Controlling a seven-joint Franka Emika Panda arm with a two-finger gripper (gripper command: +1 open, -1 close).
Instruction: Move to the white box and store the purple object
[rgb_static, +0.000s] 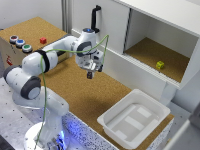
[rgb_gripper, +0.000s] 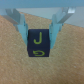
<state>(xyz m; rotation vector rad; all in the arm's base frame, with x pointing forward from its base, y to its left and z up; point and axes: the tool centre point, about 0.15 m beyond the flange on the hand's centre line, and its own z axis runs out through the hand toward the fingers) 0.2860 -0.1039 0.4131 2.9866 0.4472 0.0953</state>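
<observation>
My gripper (rgb_static: 90, 75) hangs above the cork table (rgb_static: 75, 90), near its middle. It is shut on the purple object (rgb_gripper: 37, 44), a dark purple cube with yellow markings, and holds it above the cork. In the wrist view the cube sits between the two light blue fingers (rgb_gripper: 21, 25) of the gripper (rgb_gripper: 38, 36). In the exterior view the cube (rgb_static: 90, 76) is a small dark spot at the fingertips. The white box (rgb_static: 135, 117), a shallow white plastic tub with raised panels in its base, stands on the table towards the exterior view's lower right, well away from the gripper.
A large white cabinet (rgb_static: 165, 20) with a black handle (rgb_static: 95, 15) stands behind the table; a yellow cube (rgb_static: 160, 65) lies in its open compartment. A box with coloured buttons (rgb_static: 20, 43) and a red cube (rgb_static: 43, 40) sits at the exterior view's left.
</observation>
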